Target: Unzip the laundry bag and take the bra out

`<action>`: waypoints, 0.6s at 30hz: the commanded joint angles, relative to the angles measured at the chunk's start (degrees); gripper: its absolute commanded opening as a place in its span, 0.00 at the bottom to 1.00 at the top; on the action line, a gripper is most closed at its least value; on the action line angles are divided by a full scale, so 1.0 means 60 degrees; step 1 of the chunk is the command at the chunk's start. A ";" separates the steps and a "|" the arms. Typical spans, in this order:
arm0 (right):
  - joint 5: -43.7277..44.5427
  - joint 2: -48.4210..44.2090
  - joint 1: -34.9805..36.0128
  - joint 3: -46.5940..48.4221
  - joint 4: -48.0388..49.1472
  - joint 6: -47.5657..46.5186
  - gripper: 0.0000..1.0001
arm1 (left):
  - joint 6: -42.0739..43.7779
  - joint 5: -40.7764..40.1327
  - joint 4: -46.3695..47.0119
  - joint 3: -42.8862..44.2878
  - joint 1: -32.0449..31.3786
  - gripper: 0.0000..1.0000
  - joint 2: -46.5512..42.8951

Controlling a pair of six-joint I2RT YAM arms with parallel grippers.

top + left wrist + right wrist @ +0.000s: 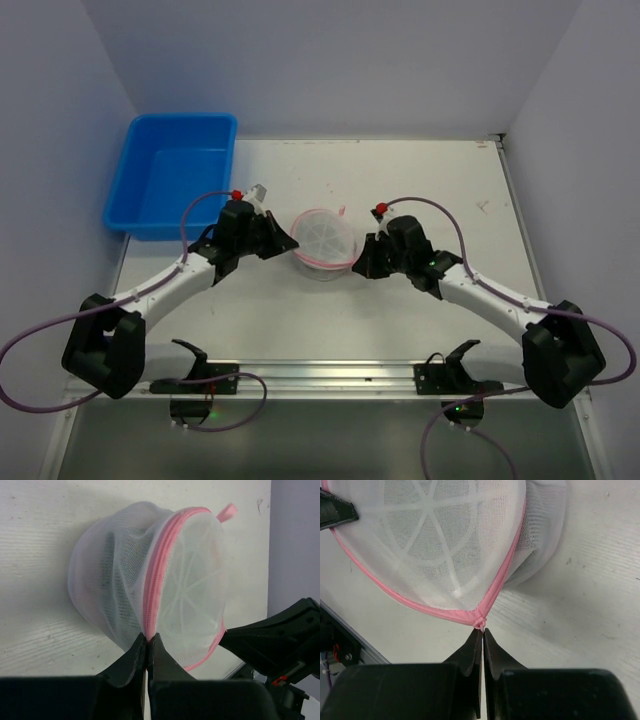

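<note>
Brackets laundry bag (325, 243) left and right, equally near: left tool (148, 637) pinched shut on pink zipper trim (155, 570), right tool (483, 631) closed at zipper end (479, 621), hold uncertain.

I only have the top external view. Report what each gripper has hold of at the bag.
Observer: In the left wrist view, the left gripper is closed, and the pink zipper trim of the laundry bag runs in between its tips.
Operator: Now the right one.
Observer: The right gripper is closed too. Its tips meet at a puckered knot of trim on the rim, apparently pinching it.
Operator: Say whether the zipper is open.
Observer: Along the stretch the left wrist view shows, it looks zipped shut.
</note>
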 commanded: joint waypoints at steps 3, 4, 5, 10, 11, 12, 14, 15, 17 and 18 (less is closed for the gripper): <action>0.0308 -0.0736 -0.0135 -0.0154 -0.0473 -0.0679 0.00 | 0.1364 0.0276 -0.0418 0.0406 0.0410 0.00 0.0040; 0.0103 -0.0693 -0.0121 -0.0110 -0.0401 -0.0664 0.00 | 0.1728 0.0379 -0.0505 0.0626 0.0425 0.00 0.0201; -0.0189 -0.0547 -0.0048 -0.0066 -0.0211 -0.0635 0.00 | 0.1906 0.0496 -0.0549 0.0875 0.0454 0.00 0.0435; -0.1230 0.0288 0.0362 0.0783 0.0536 -0.0036 0.00 | 0.2187 0.0980 -0.0770 0.3259 0.0484 0.31 0.2222; -0.1333 0.0463 0.0580 0.0973 0.0770 0.0241 0.00 | 0.2041 0.1068 -0.0595 0.3424 0.0499 0.55 0.2340; -0.1378 0.0799 0.0684 0.1395 0.0859 0.0360 0.00 | 0.1836 0.1083 -0.0362 0.3484 0.0499 0.71 0.2298; -0.1204 0.1123 0.1020 0.1822 0.1035 0.0653 0.00 | 0.1308 0.1069 0.0109 0.3441 0.0542 0.98 0.1977; -0.1014 0.1414 0.1109 0.2173 0.1094 0.0727 0.00 | 0.1220 0.0895 0.0066 0.3426 0.0557 1.00 0.1845; -0.0910 0.1665 0.1256 0.2439 0.1355 0.0902 0.00 | 0.1058 0.0660 -0.0343 0.3194 0.0557 1.00 0.1421; -0.0895 0.1797 0.1285 0.2686 0.1387 0.0961 0.00 | 0.1029 0.0426 -0.0490 0.3032 0.0572 1.00 0.1244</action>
